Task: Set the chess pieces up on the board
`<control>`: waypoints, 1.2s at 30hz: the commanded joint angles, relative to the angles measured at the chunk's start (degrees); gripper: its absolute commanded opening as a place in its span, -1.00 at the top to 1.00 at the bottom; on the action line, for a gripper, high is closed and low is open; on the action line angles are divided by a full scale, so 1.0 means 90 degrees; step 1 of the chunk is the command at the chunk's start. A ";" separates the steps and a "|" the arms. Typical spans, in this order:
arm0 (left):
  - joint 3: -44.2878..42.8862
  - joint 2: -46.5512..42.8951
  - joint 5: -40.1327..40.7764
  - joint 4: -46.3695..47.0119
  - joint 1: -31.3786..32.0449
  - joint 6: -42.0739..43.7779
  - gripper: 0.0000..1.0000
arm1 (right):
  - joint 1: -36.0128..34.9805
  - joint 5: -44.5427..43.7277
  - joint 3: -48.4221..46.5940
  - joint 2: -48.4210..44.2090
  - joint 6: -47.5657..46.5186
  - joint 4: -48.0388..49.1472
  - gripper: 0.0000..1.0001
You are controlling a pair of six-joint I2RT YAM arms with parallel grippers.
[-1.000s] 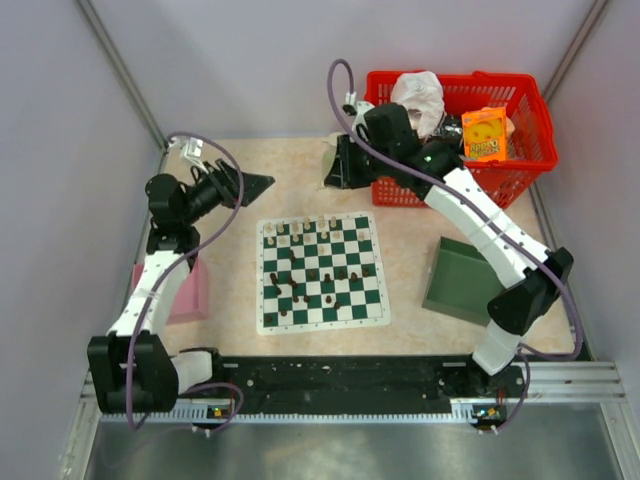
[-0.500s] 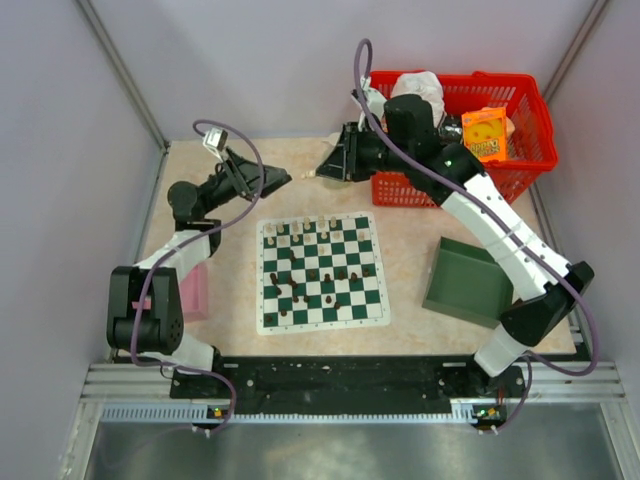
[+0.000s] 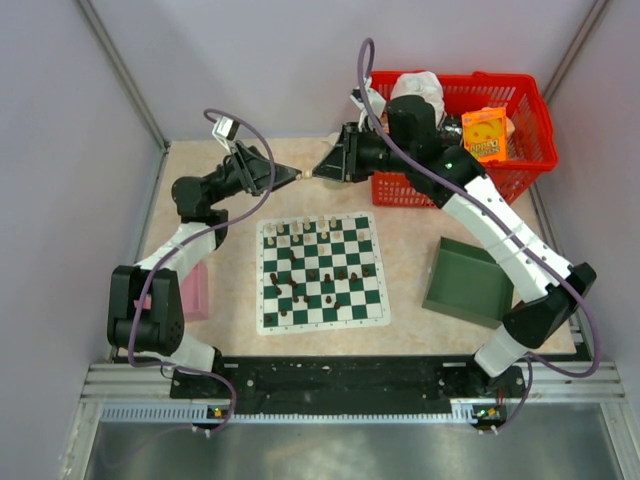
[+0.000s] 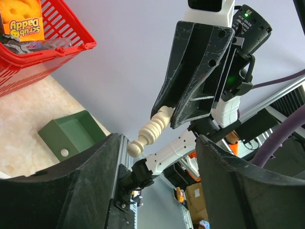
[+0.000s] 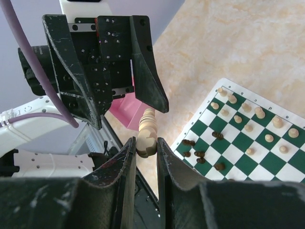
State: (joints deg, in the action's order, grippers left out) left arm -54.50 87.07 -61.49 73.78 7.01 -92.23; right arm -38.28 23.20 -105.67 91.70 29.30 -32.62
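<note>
Your left arm (image 3: pixel 160 262), right arm (image 3: pixel 490 225): white links, black joints, purple cables (image 4: pixel 281 136) looped at twelve o'clock; scuffed black fingers (image 5: pixel 62 62), screw heads.

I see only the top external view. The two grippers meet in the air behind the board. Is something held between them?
Observer: Yes. The right wrist view shows the right gripper shut on a cream chess piece.
Operator: Does the left gripper grip it also?
Observer: Not yet. In the left wrist view the left gripper is open, one finger on each side of the piece.
</note>
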 commanded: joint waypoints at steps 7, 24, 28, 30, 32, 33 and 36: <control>-0.0175 0.0013 -0.0159 0.2115 0.0003 -0.0173 -0.24 | 0.0123 0.0039 0.0061 -0.0404 0.0045 0.0431 0.67; -0.0331 0.0111 -0.0140 0.2115 0.0013 -0.0212 0.19 | 0.0123 0.0176 0.0139 -0.0326 0.0153 0.0588 0.67; -0.0380 0.0140 -0.0150 0.2115 0.0013 -0.0231 0.26 | 0.0123 0.0127 0.0198 -0.0306 0.0153 0.0587 0.67; -0.0399 0.0150 -0.0150 0.2115 0.0022 -0.0221 0.34 | 0.0123 0.0108 0.0198 -0.0326 0.0143 0.0587 0.67; -0.0390 0.0150 -0.0150 0.2115 0.0013 -0.0241 0.40 | 0.0123 0.0108 0.0208 -0.0316 0.0153 0.0587 0.68; -0.0390 0.0150 -0.0130 0.2115 0.0022 -0.0231 0.44 | 0.0123 0.0108 0.0198 -0.0316 0.0153 0.0597 0.67; -0.0380 0.0150 -0.0130 0.2115 0.0022 -0.0241 0.59 | 0.0123 0.0108 0.0208 -0.0326 0.0143 0.0597 0.68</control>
State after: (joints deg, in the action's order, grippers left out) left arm -55.42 88.77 -62.78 73.73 6.96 -94.41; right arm -37.69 24.34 -103.85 90.83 30.68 -29.10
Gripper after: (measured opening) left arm 0.248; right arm 0.196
